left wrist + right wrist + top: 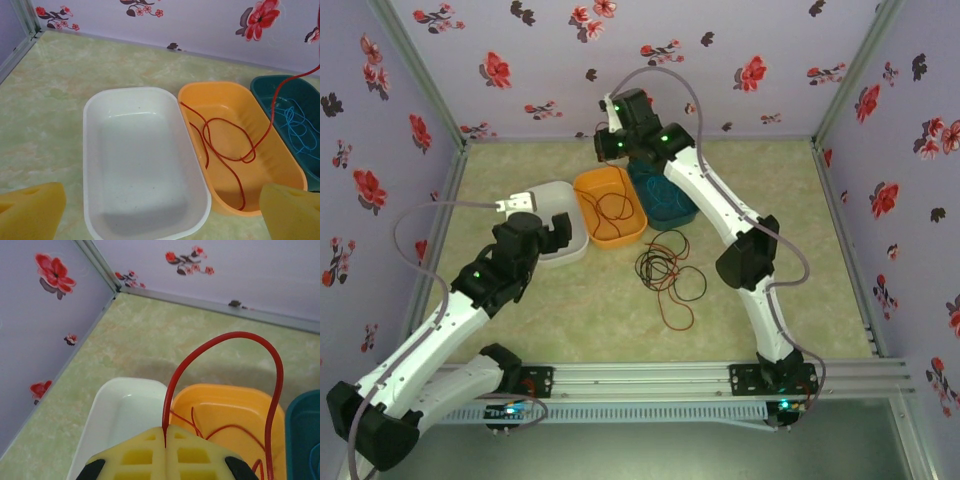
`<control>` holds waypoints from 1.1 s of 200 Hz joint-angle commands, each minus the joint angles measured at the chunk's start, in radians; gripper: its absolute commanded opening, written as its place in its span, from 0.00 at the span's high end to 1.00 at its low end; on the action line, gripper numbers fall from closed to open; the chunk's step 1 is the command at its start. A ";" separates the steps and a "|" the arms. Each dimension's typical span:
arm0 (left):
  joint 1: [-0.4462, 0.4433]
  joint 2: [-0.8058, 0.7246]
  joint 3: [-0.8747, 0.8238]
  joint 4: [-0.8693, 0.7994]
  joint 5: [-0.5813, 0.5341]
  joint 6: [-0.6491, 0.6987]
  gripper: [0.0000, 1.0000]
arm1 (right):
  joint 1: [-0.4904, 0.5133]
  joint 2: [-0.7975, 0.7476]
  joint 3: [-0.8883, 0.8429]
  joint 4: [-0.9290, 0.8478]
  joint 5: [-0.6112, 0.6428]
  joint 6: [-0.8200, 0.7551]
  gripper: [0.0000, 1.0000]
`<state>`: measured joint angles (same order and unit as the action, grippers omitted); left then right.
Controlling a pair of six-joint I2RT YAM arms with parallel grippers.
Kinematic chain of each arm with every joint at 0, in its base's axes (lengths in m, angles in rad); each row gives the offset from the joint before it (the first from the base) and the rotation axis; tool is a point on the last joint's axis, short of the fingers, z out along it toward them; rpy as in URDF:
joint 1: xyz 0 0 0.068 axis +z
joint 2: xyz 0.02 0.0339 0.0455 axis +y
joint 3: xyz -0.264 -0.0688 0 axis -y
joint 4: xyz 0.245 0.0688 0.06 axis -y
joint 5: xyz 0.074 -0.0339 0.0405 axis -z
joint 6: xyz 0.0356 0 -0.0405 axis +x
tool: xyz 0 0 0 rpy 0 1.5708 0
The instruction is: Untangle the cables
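Left arm: stretched from lower left toward centre; yellow-padded left gripper spread wide. Right arm: bent up to top centre; right gripper pinched on thin red-orange cable.

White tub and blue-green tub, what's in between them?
The orange tub sits between the white tub and the blue-green tub, with red cable looping inside it. The left wrist view shows it.

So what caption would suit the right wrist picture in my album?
Shut right end effector pinching a red cable that arches over the orange tray.
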<state>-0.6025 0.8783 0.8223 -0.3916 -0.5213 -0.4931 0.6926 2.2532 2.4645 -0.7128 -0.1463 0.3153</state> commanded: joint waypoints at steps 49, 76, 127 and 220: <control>0.012 0.004 -0.018 0.044 0.010 -0.013 0.00 | 0.007 0.024 -0.016 -0.159 -0.056 0.133 1.00; 0.012 0.010 -0.021 0.052 0.028 -0.013 0.00 | 0.015 0.040 -0.022 -0.208 -0.073 0.146 1.00; 0.012 0.014 -0.033 0.075 0.061 -0.017 0.00 | 0.029 0.115 -0.035 -0.203 -0.044 0.117 1.00; 0.013 0.019 -0.040 0.076 0.076 -0.028 0.00 | 0.036 0.236 -0.016 -0.073 -0.012 0.087 1.00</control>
<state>-0.5972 0.8921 0.7952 -0.3367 -0.4500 -0.4995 0.7212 2.4592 2.4374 -0.8410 -0.1753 0.4194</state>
